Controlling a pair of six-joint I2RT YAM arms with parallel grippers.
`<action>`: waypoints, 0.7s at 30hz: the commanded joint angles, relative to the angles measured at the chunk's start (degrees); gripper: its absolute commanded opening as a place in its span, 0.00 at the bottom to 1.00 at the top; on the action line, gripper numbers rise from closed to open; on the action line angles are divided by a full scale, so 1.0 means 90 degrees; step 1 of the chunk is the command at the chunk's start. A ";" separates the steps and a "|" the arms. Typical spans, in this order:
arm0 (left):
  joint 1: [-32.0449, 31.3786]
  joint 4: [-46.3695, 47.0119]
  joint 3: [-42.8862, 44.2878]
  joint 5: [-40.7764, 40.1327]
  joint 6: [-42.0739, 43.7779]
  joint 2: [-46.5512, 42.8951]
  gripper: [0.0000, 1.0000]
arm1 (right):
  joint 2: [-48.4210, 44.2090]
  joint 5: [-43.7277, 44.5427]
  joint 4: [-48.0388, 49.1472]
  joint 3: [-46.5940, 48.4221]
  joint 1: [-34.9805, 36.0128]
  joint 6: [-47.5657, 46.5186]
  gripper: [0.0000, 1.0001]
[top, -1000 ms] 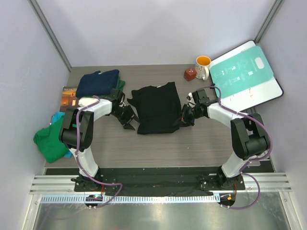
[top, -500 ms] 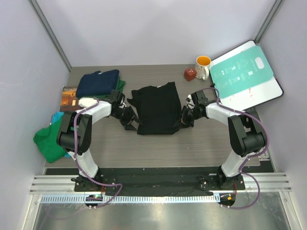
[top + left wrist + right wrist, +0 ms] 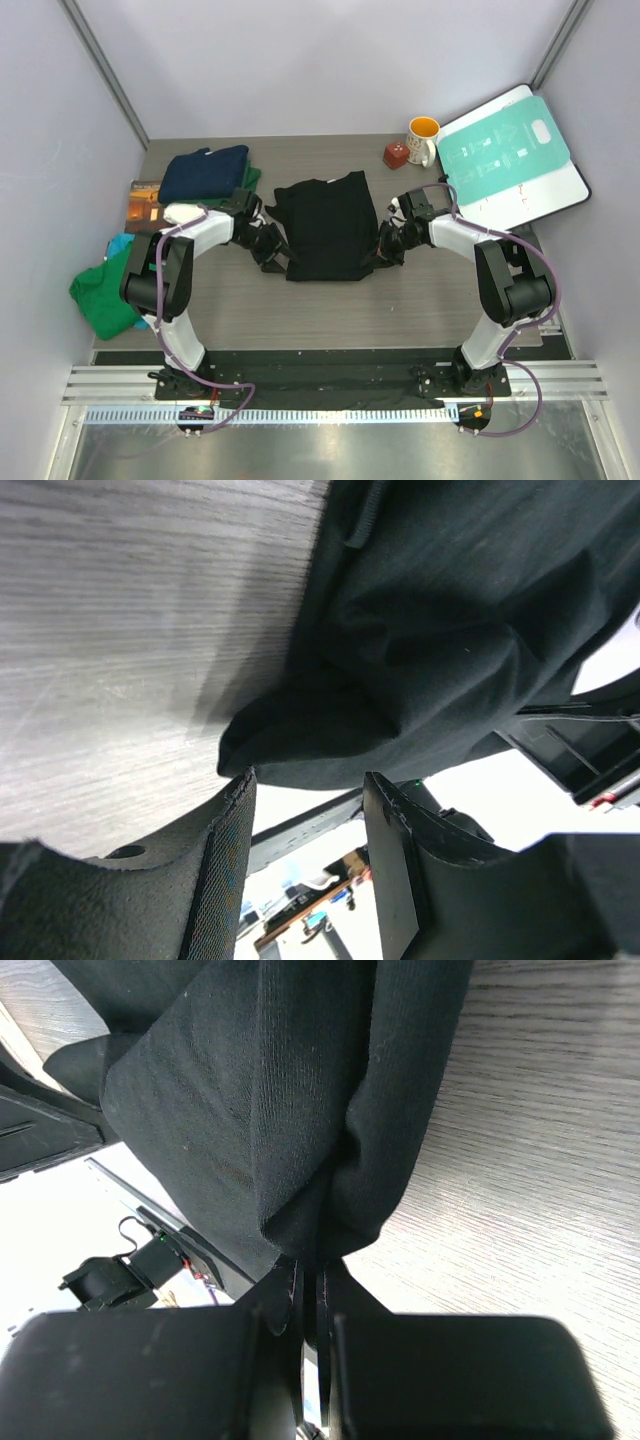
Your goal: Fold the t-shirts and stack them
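A black t-shirt [image 3: 325,225] lies spread on the middle of the table. My left gripper [image 3: 275,255] is at its near left corner, open; in the left wrist view that bunched black corner [image 3: 400,660] sits just past the fingertips of my left gripper [image 3: 308,780], with nothing between them. My right gripper [image 3: 386,247] is at the shirt's right edge, shut on a fold of black cloth [image 3: 270,1090] that rises from my right gripper [image 3: 310,1272]. A folded navy t-shirt [image 3: 205,172] lies on a green one [image 3: 253,178] at the back left.
A crumpled green t-shirt [image 3: 105,295] and a teal one [image 3: 118,243] lie at the left edge beside a brown book [image 3: 143,200]. An orange-lined mug [image 3: 424,140], a small red-brown object [image 3: 396,154] and a teal-and-white board [image 3: 510,155] are at the back right.
My left gripper has shifted a little right, up to the shirt's near left corner, and its jaws have narrowed slightly. My right gripper keeps its hold and has barely moved.
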 commanded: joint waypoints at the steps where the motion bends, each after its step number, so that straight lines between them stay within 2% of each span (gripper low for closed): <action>1: -0.0030 0.0103 0.0155 0.0233 0.0348 0.0210 0.48 | 0.0005 -0.0163 0.0136 0.0088 -0.0003 -0.0012 0.01; 11: -0.0030 -0.0932 0.0769 -0.0138 0.1217 0.0425 0.47 | 0.0132 -0.0221 0.0136 0.0205 -0.0003 0.0008 0.01; 21: -0.0030 -0.0884 0.0848 -0.0118 0.1471 0.1001 0.47 | 0.0191 -0.0261 0.0146 0.0264 -0.0003 0.0018 0.01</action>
